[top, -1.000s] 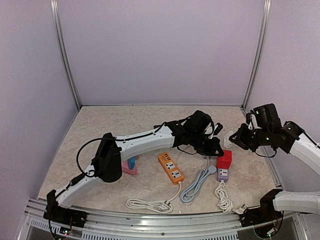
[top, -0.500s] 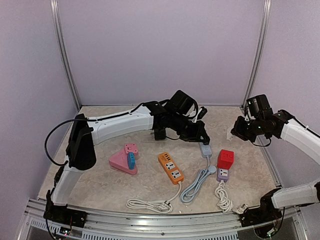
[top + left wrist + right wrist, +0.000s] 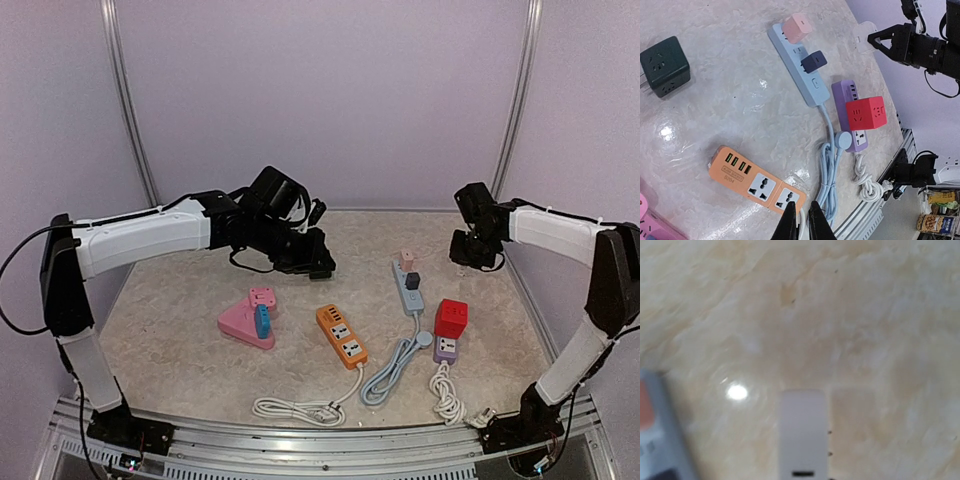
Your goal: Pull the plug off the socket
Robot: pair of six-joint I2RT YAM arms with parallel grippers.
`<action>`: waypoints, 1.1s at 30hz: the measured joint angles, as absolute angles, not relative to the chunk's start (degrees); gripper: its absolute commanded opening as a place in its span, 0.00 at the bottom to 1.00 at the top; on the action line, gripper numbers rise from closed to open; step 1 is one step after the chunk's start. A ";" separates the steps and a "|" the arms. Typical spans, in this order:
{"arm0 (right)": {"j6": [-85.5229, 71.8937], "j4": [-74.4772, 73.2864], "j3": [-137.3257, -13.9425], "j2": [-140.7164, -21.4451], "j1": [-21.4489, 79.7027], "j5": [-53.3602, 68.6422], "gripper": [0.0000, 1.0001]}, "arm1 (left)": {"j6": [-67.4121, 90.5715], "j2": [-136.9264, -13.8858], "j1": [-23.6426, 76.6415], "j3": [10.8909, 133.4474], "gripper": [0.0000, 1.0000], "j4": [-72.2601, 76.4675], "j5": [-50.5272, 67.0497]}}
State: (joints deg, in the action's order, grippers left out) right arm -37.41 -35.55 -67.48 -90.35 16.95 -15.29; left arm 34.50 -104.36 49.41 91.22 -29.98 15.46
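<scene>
Standing well apart from left gripper (image 3: 803, 225): pink plug (image 3: 798, 28).

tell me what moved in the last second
The left tool pulled back from over the blue power strip toward the far left, uncovering it with its pink plug and dark plug seated. The right tool shifted slightly toward the back as its arm swung round. Both are shut; nothing visibly grabbed or released. The orange strip and red cube stayed put.
</scene>
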 measured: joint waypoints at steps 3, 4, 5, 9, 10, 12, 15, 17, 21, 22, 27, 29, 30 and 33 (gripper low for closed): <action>-35.99 -36.53 -70.57 -94.78 16.95 -18.22 0.00 | 34.76 -101.89 48.88 87.57 0.09 -30.02 13.32; -35.53 -36.93 -71.57 -96.14 16.95 -19.07 0.00 | 34.98 -101.23 48.86 86.65 0.09 -29.85 12.78; -35.18 -37.12 -72.42 -97.30 16.95 -19.70 0.00 | 35.27 -100.68 48.84 86.00 0.09 -29.80 12.40; -33.58 -37.89 -76.31 -103.28 16.95 -22.09 0.01 | 36.49 -98.35 48.82 83.72 0.09 -29.50 11.09; -33.23 -38.06 -76.82 -104.55 16.95 -22.55 0.02 | 36.82 -97.93 48.84 83.31 0.09 -29.34 10.96; -32.58 -38.39 -77.32 -106.67 16.95 -23.44 0.05 | 37.17 -97.43 48.82 82.72 0.09 -29.17 10.55; -32.03 -39.33 -77.38 -108.64 16.95 -24.73 0.10 | 37.45 -97.23 48.82 82.17 0.09 -29.17 9.98; -31.73 -39.66 -77.45 -109.40 16.95 -25.39 0.14 | 37.52 -97.23 48.82 82.06 0.09 -29.19 9.78; -31.00 -39.75 -77.87 -109.86 16.95 -26.04 0.24 | 37.65 -97.23 48.82 82.06 0.09 -29.19 9.78; -30.96 -39.75 -77.91 -109.89 16.95 -26.02 0.25 | 37.65 -97.23 48.82 82.08 0.09 -29.21 9.80; -30.52 -39.38 -78.15 -110.63 16.95 -25.98 0.35 | 37.47 -98.17 48.82 83.92 0.09 -30.11 9.96; -30.35 -39.20 -78.15 -110.91 16.95 -25.87 0.40 | 37.43 -98.37 48.82 84.25 0.09 -30.24 10.04; -30.28 -39.11 -78.15 -110.93 16.95 -25.71 0.43 | 37.43 -98.52 48.82 84.38 0.09 -30.28 10.02; -29.85 -38.76 -78.15 -110.98 16.95 -24.75 0.47 | 37.43 -98.78 48.82 84.60 0.09 -30.46 10.04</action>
State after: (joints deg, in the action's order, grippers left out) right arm -29.85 -38.76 -78.15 -110.98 16.95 -24.75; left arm 37.43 -98.78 48.82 84.60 -30.46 10.04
